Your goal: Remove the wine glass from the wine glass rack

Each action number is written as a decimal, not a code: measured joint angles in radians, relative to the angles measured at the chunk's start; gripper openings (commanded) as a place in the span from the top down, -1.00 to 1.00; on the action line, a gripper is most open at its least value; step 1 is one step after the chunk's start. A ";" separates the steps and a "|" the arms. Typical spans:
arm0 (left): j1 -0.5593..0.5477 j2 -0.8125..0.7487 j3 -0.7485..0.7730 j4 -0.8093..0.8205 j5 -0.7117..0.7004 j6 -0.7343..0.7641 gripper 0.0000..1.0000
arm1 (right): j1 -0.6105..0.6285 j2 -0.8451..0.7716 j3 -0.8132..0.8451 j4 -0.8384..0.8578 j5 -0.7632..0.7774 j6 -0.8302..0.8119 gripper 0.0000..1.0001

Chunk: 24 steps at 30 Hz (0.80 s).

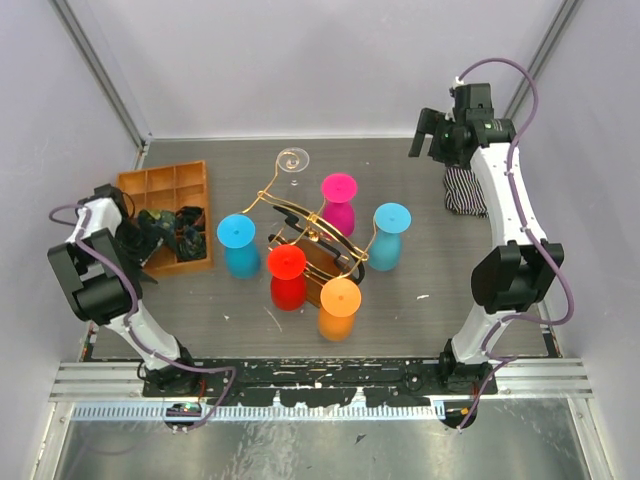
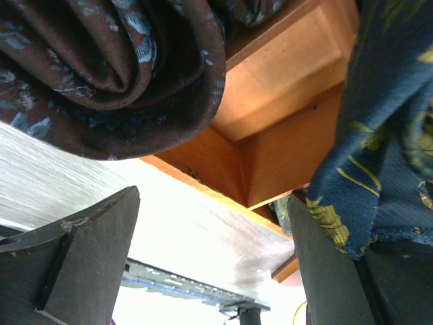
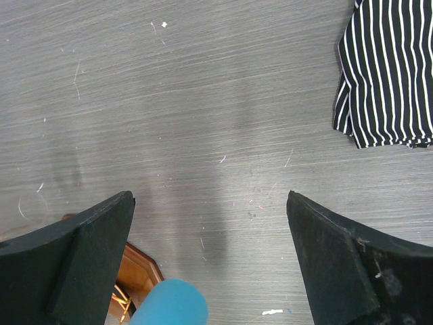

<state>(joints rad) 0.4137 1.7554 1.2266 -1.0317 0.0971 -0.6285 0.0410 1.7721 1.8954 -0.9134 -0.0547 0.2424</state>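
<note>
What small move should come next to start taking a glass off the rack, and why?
Probably move the right gripper toward the light blue glass on the wine glass rack. Its jaws stand open and empty over bare table, and that glass is on the rack's side nearest it. The left gripper is over the orange tray.

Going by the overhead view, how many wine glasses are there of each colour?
blue glasses: 2
pink glass: 1
red glass: 1
orange glass: 1
clear glass: 1
Total: 6
</note>
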 measured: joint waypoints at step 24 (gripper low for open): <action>-0.027 -0.130 0.087 0.018 -0.019 0.034 -0.99 | 0.000 -0.016 -0.019 0.000 -0.025 0.000 -1.00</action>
<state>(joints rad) 0.3870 1.6257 1.3132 -1.0142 0.0784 -0.5949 0.0410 1.7557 1.8767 -0.9131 -0.0795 0.2424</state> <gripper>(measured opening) 0.995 0.999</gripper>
